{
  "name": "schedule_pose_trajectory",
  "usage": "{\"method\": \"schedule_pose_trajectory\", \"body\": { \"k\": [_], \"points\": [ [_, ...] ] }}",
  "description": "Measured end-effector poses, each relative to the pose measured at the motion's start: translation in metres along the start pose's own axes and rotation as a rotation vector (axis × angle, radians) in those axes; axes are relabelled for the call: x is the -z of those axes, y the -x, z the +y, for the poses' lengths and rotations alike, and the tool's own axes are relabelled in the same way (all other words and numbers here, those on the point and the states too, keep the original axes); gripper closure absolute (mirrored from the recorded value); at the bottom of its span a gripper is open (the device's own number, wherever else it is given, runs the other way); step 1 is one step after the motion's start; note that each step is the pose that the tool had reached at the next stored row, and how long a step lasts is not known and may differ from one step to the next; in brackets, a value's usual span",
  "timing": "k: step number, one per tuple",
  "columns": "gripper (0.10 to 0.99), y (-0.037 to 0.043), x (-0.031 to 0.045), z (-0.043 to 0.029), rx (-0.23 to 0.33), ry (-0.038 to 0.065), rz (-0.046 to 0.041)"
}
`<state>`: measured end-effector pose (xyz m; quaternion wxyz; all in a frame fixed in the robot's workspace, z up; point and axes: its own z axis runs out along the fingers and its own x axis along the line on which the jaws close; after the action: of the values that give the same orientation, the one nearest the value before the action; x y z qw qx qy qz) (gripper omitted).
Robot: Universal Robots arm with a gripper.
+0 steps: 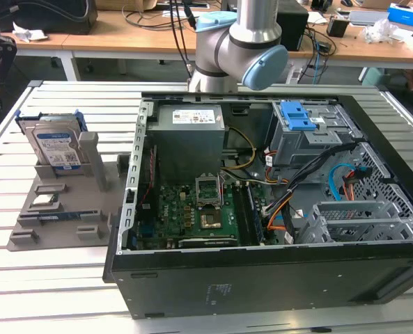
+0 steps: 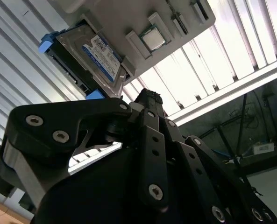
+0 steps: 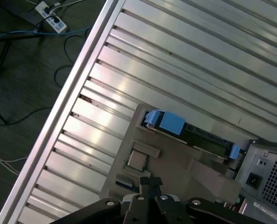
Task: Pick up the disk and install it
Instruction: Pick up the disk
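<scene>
The disk [image 1: 53,142] is a silver hard drive with a blue-and-white label and a blue frame. It stands upright on edge in a grey holder [image 1: 60,209] on the table, at the exterior view's left. In the second wrist view its label [image 2: 98,58] faces the camera. In the first wrist view the disk [image 3: 171,122] is seen edge-on from above. My gripper [image 3: 151,181] hangs well above the holder, apart from the disk, fingertips together and holding nothing. Its black linkage [image 2: 146,95] fills the near part of the second wrist view.
An open computer case [image 1: 262,278] lies on the slatted table right of the holder, with a grey cage with a blue latch [image 1: 300,118] inside. A processor chip [image 1: 44,202] and a memory stick [image 1: 56,216] rest on the holder. The arm's base [image 1: 234,49] stands behind the case.
</scene>
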<state>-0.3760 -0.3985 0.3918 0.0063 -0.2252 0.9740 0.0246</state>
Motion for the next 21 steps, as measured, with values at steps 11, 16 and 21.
{"method": "schedule_pose_trajectory", "body": {
  "k": [11,16,21],
  "points": [
    [0.980,0.0000,0.0000,0.0000,0.088,0.002,0.0040],
    [0.980,0.0000,0.0000,0.0000,0.118,0.003,0.0053],
    [0.980,0.0000,0.0000,0.0000,0.174,0.004,0.0079]
  ]
}}
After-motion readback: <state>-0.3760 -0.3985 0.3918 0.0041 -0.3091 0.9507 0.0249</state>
